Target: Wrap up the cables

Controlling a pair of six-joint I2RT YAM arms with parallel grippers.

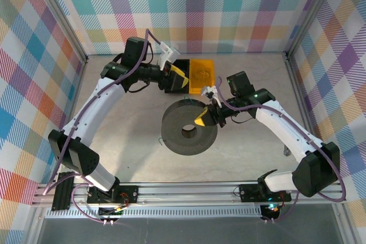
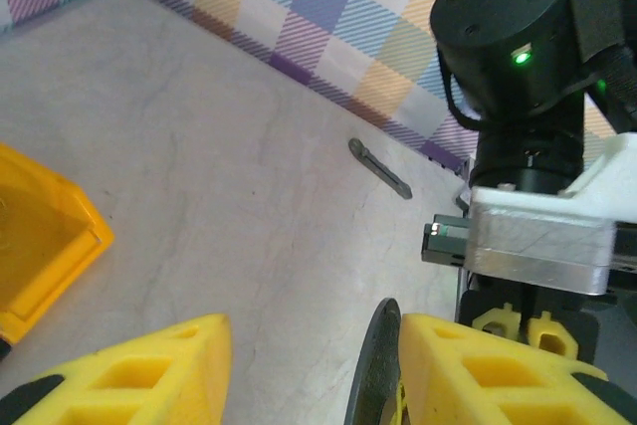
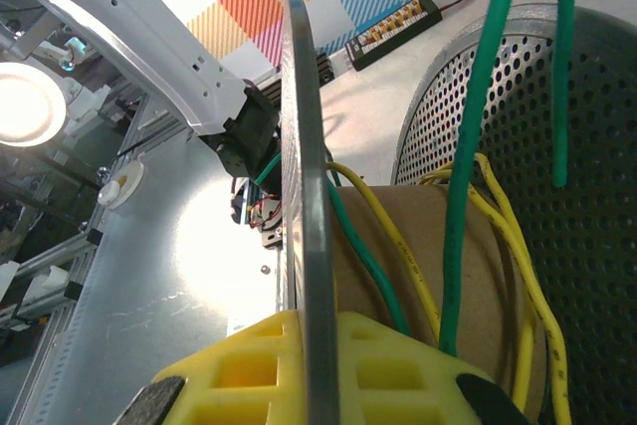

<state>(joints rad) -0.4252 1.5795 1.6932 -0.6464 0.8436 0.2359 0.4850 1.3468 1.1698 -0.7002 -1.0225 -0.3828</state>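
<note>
Right gripper [image 3: 311, 355] sits right up against its own wrist cam, yellow fingers clamped shut on the thin edge of one flange [image 3: 302, 146] of the spool [image 1: 189, 131]. So that arm is the holder.

Cables [image 3: 476, 146] are on the spool. Green and yellow loops sit around the cardboard core [image 3: 373, 236] between the two flanges. A couple of green strands run straight up off the core and out the top of frame, so not everything's wound snug imo.

Left gripper [image 2: 311, 340] is open, fingers well apart, nothing held. From above it hangs just past the spool's far rim, beside the yellow bin [image 1: 214, 75]. A dark curved edge pokes up between its fingers, close to one of them. Looks like the spool rim, but I can't swear to it.

My guess for the next move: the loose green strands run roughly across the core's axis. The right arm is nearest but busy, so the free left one has to come in from the far side.

Overhead lays out both arms around the spool, but only small bits of green cable can be made out there. The right wrist cam gives the individual strands.
</note>
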